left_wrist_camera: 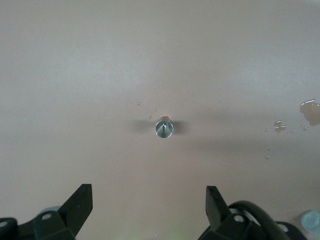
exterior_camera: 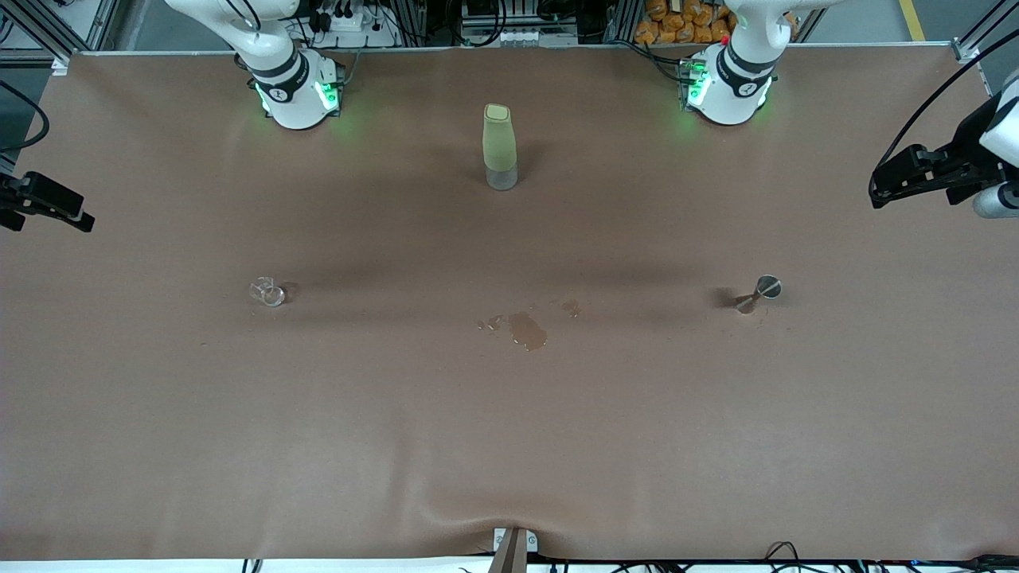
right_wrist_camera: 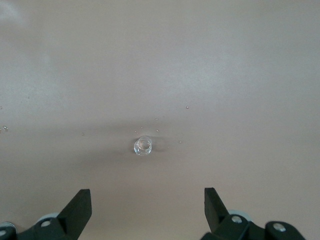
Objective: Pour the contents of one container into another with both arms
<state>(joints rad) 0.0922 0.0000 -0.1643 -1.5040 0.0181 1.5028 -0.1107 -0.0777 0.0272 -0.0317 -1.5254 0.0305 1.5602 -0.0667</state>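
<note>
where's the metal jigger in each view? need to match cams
Front view: metal jigger stands toward the left arm's end of the table.
Left wrist view: jigger at centre, seen from above, ahead of the open left claw.
Right wrist view: not in it.
Shared landmark: spilled puddle, also at the left wrist view's edge.

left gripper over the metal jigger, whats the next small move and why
Probably lower the left gripper straight down toward the metal jigger. Its fingers are open and empty, and the jigger stands centred between them on the table, untouched. The right gripper is likewise open above the small clear glass, so neither container is held yet.
</note>
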